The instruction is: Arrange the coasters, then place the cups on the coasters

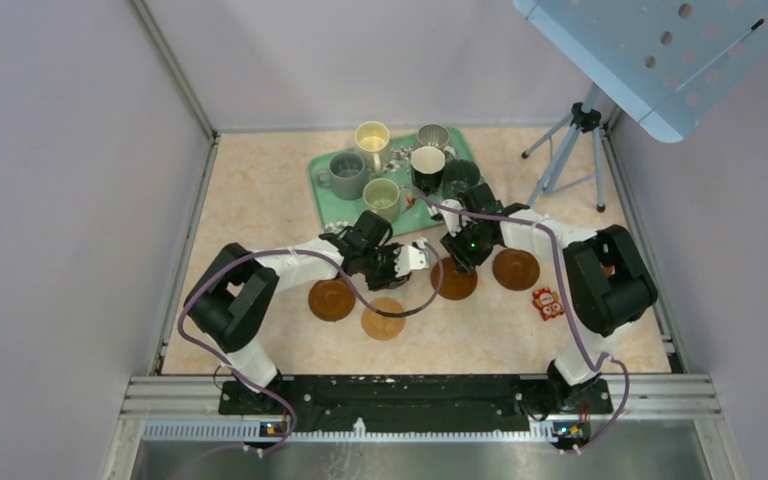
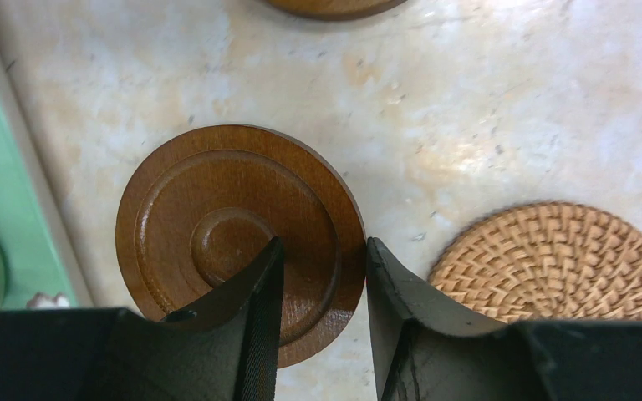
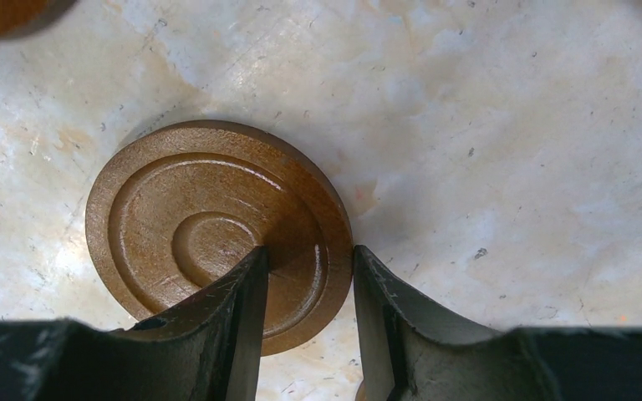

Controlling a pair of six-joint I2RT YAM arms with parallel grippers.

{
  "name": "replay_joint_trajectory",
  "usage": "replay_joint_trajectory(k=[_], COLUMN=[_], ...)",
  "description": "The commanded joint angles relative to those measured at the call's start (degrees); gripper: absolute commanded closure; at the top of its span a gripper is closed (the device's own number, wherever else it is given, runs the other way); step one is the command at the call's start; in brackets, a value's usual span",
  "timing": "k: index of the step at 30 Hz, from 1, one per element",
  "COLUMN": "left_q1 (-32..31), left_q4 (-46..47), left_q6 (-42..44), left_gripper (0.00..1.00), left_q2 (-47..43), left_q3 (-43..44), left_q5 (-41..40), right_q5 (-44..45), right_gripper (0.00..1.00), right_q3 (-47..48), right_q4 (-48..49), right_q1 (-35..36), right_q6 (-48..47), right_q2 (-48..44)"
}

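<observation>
I am seeing all 6 mugs standing on the green tray. In front of the tray, starting leftmost, 1 bare coaster is lying flat, with the woven coaster just beside it. The left gripper is hovering just off the tray's near edge, its jaws straddling the rim of a dark coaster; I cannot tell whether they are gripping it. Right of that, the right gripper is pinching the rim of a brown coaster, jaws clenched on it. Farthest right of the tray's front, the last coaster is lying near the red trinket.
</observation>
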Motion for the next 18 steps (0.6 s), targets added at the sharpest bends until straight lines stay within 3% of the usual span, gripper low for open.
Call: replay_joint_trajectory(k=[1,13,18], left_q1=[-2.82,-3.4,-3.38], left_q4=[-4.72,-8.45,-7.24], left_q6=[-0.07,-0.59,-1.89], left_gripper=[0.7,0.74,0.65], left_q2=[1.68,-4.94,-5.26], left_q3=[-0.04,-5.6,-5.33], left_q5=[2.25,0.89,-0.42], right_q5=[-0.24,-1.95,-3.35], right_gripper=[0.6,0.59,0.54], right_q3=[2.5,3.42,4.33], right_q4=[1.08,0.42,-0.39], right_q1=[-0.49,-0.71,0.0], right_q6=[0.72,0.01,-0.08], right_q2=[1.8,1.89,1.86])
